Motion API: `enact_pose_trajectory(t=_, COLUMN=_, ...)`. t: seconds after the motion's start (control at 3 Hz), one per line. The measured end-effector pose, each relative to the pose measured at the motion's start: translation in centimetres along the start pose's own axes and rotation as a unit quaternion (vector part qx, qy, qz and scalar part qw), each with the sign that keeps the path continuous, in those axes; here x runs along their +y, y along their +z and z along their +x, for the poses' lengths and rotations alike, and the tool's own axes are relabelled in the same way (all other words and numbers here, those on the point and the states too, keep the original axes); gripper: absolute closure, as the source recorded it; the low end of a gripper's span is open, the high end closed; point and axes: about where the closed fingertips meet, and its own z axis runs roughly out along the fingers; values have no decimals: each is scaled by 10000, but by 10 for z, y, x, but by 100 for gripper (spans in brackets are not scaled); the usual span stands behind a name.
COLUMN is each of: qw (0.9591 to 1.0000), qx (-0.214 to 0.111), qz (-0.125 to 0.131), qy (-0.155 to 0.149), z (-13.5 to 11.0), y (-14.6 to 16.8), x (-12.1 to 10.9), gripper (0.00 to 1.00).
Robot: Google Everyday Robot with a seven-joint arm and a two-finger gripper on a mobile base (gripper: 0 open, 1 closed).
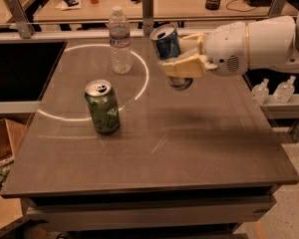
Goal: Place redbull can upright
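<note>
The redbull can is a slim blue and silver can with a silver top. It is held nearly upright, slightly tilted, in the air above the middle back of the table. My gripper reaches in from the right and is shut on the can; its cream fingers wrap the can's lower half, so the bottom end is partly hidden. The can hangs clear of the table top, to the right of the water bottle and the green can.
A green can stands upright left of centre on the dark table. A clear water bottle stands at the back. A white ring of light lies on the table's left half. Two small bottles stand off the right edge.
</note>
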Motion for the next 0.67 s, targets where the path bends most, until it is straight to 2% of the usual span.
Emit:
enact_pose_trajectory(t=0.33, qw=10000, qx=-29, qz=3, qy=50, z=8, y=0, x=5, gripper=100)
enact_pose_trajectory(t=0.67, qw=9993, qx=-327, qz=66, qy=169, z=25, y=-6, x=12, gripper=100)
